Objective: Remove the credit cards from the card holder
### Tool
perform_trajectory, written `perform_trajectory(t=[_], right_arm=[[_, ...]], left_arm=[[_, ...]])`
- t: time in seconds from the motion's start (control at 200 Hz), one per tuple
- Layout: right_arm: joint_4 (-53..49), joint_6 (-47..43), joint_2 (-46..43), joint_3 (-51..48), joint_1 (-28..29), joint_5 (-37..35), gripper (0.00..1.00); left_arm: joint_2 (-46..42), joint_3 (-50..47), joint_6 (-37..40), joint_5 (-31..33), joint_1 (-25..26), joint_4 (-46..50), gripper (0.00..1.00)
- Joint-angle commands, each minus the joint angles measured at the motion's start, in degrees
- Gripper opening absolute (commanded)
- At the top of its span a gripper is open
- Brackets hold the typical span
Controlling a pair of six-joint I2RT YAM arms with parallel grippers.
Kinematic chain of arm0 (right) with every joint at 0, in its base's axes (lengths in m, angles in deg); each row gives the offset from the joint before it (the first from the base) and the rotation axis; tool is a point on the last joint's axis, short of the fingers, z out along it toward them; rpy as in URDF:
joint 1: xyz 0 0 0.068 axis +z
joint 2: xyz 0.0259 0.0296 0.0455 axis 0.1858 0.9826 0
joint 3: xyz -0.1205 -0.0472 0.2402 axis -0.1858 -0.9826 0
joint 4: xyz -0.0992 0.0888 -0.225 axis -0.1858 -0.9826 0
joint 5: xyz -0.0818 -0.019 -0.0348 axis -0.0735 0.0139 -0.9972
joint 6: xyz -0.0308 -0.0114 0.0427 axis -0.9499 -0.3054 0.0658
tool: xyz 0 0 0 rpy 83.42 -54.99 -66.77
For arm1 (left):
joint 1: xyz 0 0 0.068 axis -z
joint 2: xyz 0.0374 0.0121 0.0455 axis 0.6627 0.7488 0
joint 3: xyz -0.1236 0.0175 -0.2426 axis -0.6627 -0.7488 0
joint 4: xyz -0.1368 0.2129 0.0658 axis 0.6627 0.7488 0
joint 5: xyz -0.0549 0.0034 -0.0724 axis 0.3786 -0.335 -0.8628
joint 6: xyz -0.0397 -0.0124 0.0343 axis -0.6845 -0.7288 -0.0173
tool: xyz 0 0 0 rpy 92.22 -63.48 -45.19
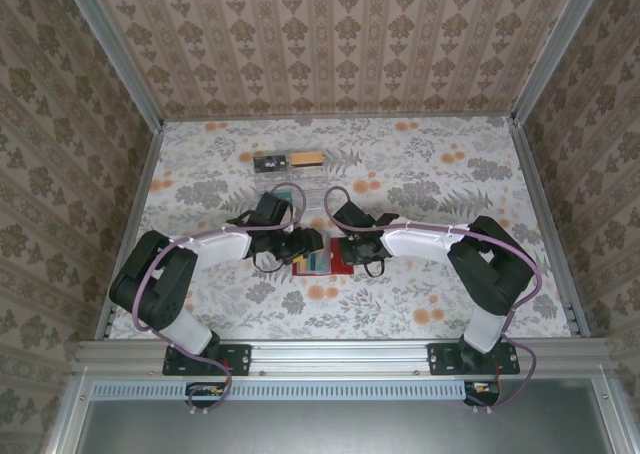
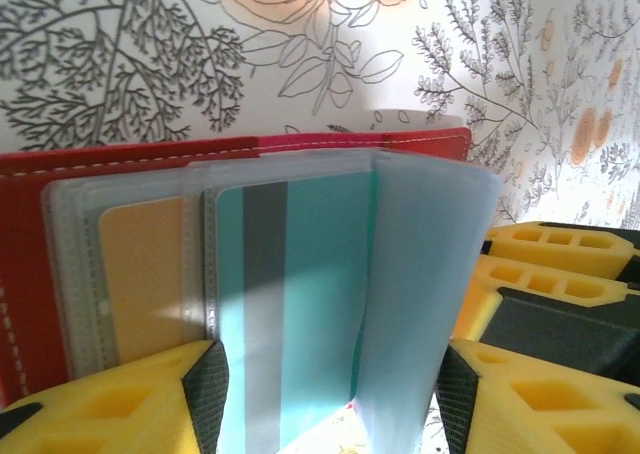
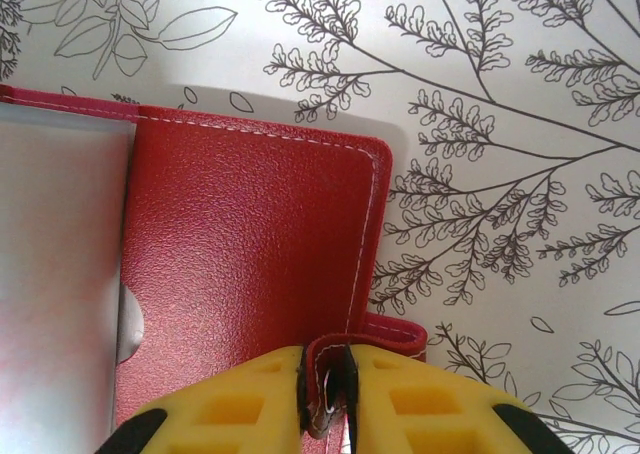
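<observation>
the table (image 1: 200, 309) is covered in a pale cloth printed with grey leaves and orange flowers, and patterned walls stand on three sides of it. the left arm (image 1: 215, 242) and the right arm (image 1: 430, 239) reach in from the near edge and meet near the middle of the table.

the card holder (image 2: 120, 159) lies there between them, opened flat with its red cover against the cloth. clear plastic sleeves fan up from its inner side. one sleeve holds an orange card (image 2: 140, 274). the next holds a teal card (image 2: 310, 274) with a dark stripe down it. a loose clear sleeve (image 2: 430, 274) curls up to the right of the teal card.

at the far side of the table, well apart from the holder, a dark card (image 1: 268, 162) and an orange-yellow card (image 1: 306, 159) lie side by side.

the left gripper (image 2: 330, 404) has its jaws apart, one on each side of the teal card and the clear sleeve. whether the pads press on them i cannot tell.

the right gripper (image 3: 335, 394) is pinched together on the small red tab (image 3: 395, 334) at the holder's right edge.
</observation>
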Motion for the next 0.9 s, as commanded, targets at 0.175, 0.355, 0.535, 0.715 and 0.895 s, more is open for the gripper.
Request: perform_trajectory(t=[0.175, 0.355, 0.535, 0.715, 0.895], right_arm=[[0.1, 0.8, 0.1, -1.5, -0.5, -1.0, 0.23], [0.3, 1.6, -3.3, -2.5, -2.0, -1.3, 0.30], [0.9, 3.1, -8.6, -4.5, -3.8, -2.0, 0.32], [1.5, 4.2, -11.4, -5.7, -5.6, -0.4, 0.32], [2.0, 4.8, -12.7, -6.8, -5.9, -0.5, 0.32]], left_arm=[[0.2, 3.2, 1.9, -2.3, 2.0, -0.5, 0.68], [0.3, 3.5, 1.9, -3.7, 2.5, -2.1, 0.67], [2.5, 6.4, 2.0, -6.2, 3.7, -3.4, 0.63], [7.1, 8.1, 0.8, -10.6, 4.6, -6.2, 0.55], [9.4, 10.0, 1.1, -12.1, 5.1, -5.5, 0.55]])
